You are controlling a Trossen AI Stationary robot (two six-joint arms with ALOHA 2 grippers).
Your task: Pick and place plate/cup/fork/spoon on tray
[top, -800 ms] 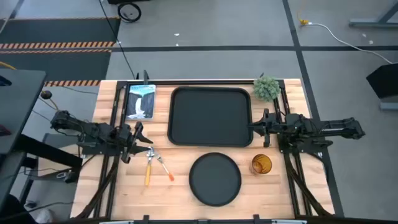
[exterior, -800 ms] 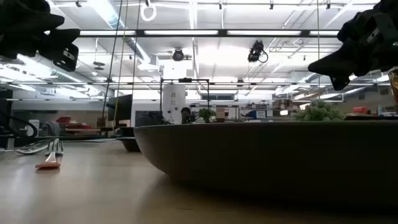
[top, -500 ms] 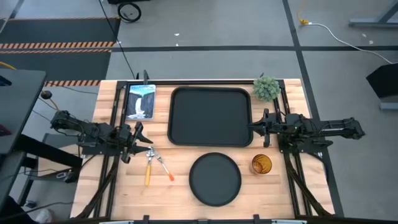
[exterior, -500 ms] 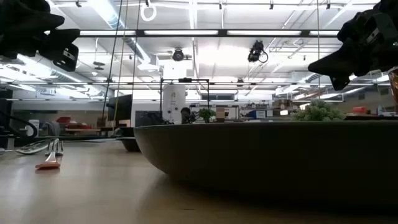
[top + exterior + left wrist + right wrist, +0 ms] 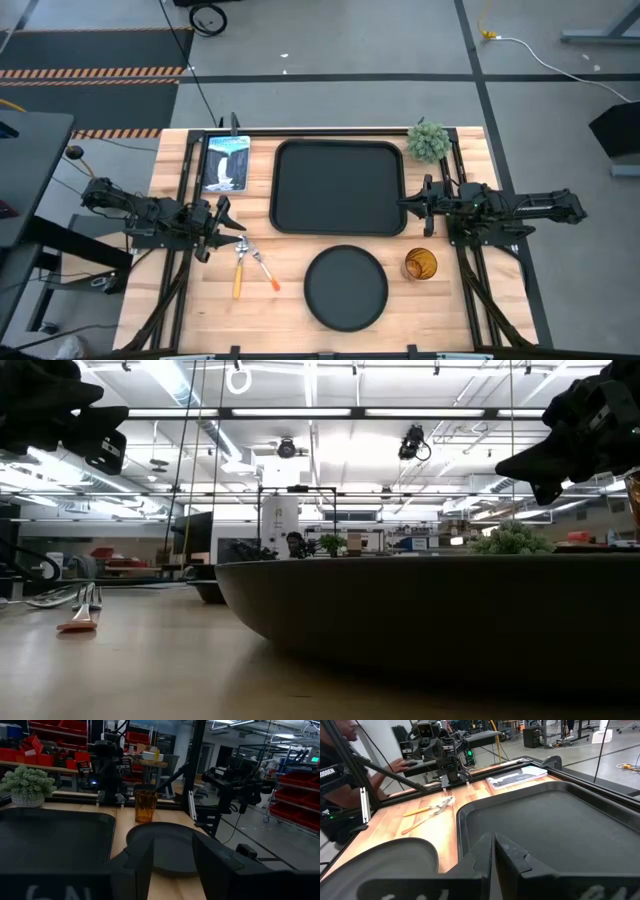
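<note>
The empty tray (image 5: 338, 187) lies centre-far on the wooden surface. Just near of it sits the plate (image 5: 346, 287) — probably rigid and light, best pinched at its raised rim. The cup (image 5: 420, 265) stands right of the plate; the spoon (image 5: 239, 268) and fork (image 5: 262, 268) lie left of it, thin and likely slippery.

The left pincer (image 5: 224, 232) hovers spread beside the cutlery — the right pincer (image 5: 417, 203), pressed together, waits at the tray's right edge.
</note>
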